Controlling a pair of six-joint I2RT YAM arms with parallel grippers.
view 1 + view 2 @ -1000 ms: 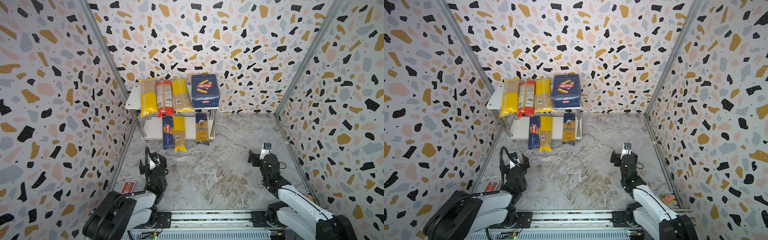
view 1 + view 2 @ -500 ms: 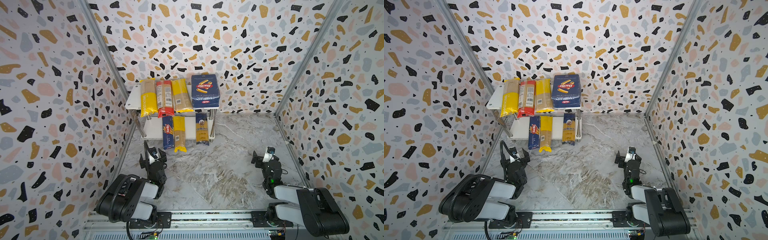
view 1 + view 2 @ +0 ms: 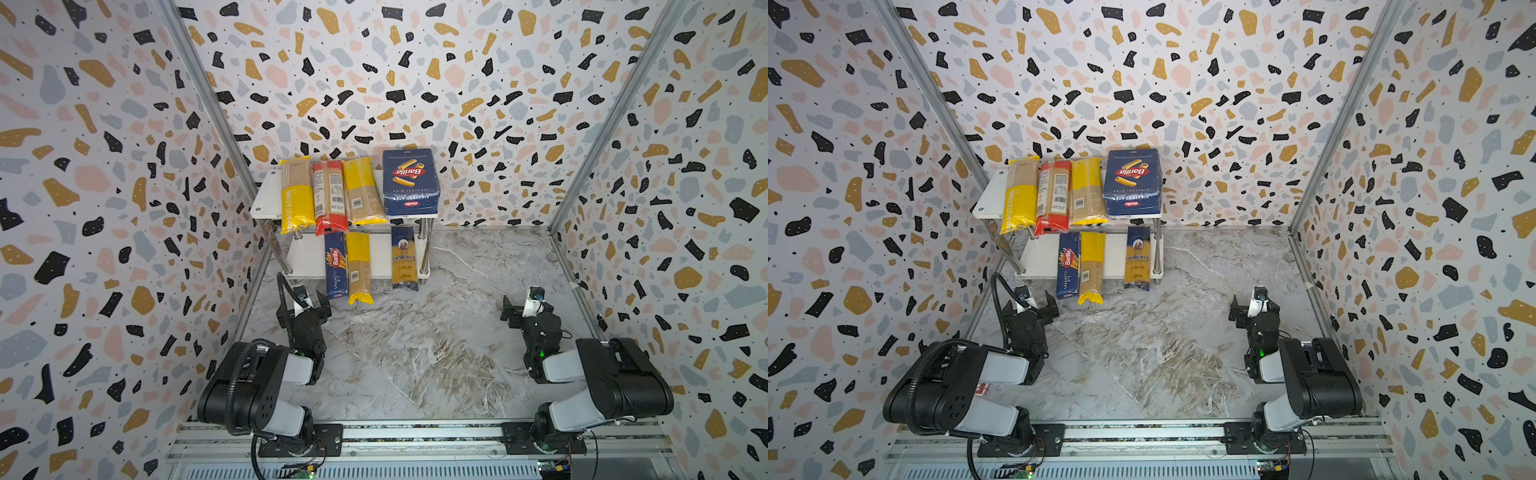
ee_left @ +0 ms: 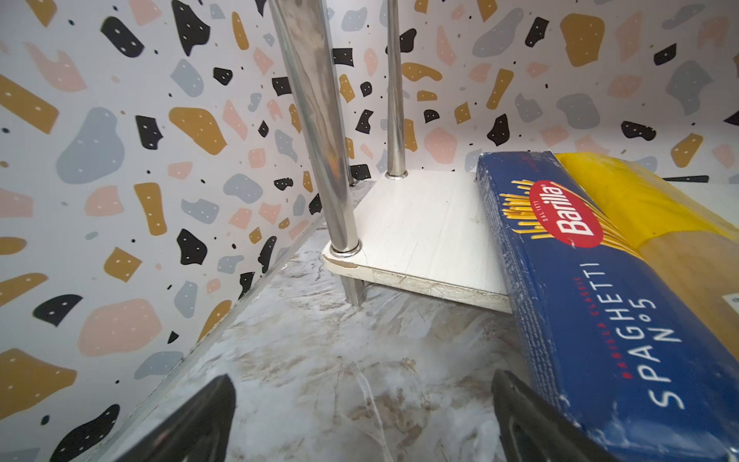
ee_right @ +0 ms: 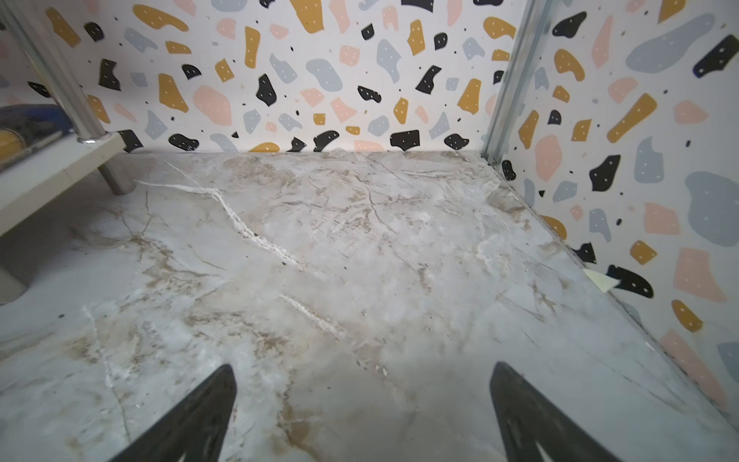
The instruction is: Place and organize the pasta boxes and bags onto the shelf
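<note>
Shelf (image 3: pixel 266 199) stands at the back-left of the desk (image 3: pixel 415 353), against the wall.

Top board, left to right: PASTATIME bag (image 3: pixel 297 195), red-ended bag (image 3: pixel 329 195), yellow-ended bag (image 3: pixel 361 191), rigatoni box (image 3: pixel 409 183). The bags lie flat and side by side, running front to back. The wide box takes the right end.

Lower board: spaghetti box (image 3: pixel 336 266), second yellow-ended bag (image 3: pixel 358 266) touching it, ankara bag (image 3: pixel 404 257) set apart to the right.

The long packages overhang the front edges. Probably they are longer than the boards are deep, so lying flat is the stable way to fit them in rows.

I see no package on the desk. All seven sit on the shelf, so I judge the task essentially done.

Left arm (image 3: pixel 266 374) is folded low. The left jaws are spread and hold nothing, with one finger just beside the overhanging end of the spaghetti box; contact cannot be told.

Right arm (image 3: pixel 615 374) is likewise folded. The right jaws are spread and empty over bare desk, well apart from the shelf.

Risk: the overhanging ends could be nudged.
</note>
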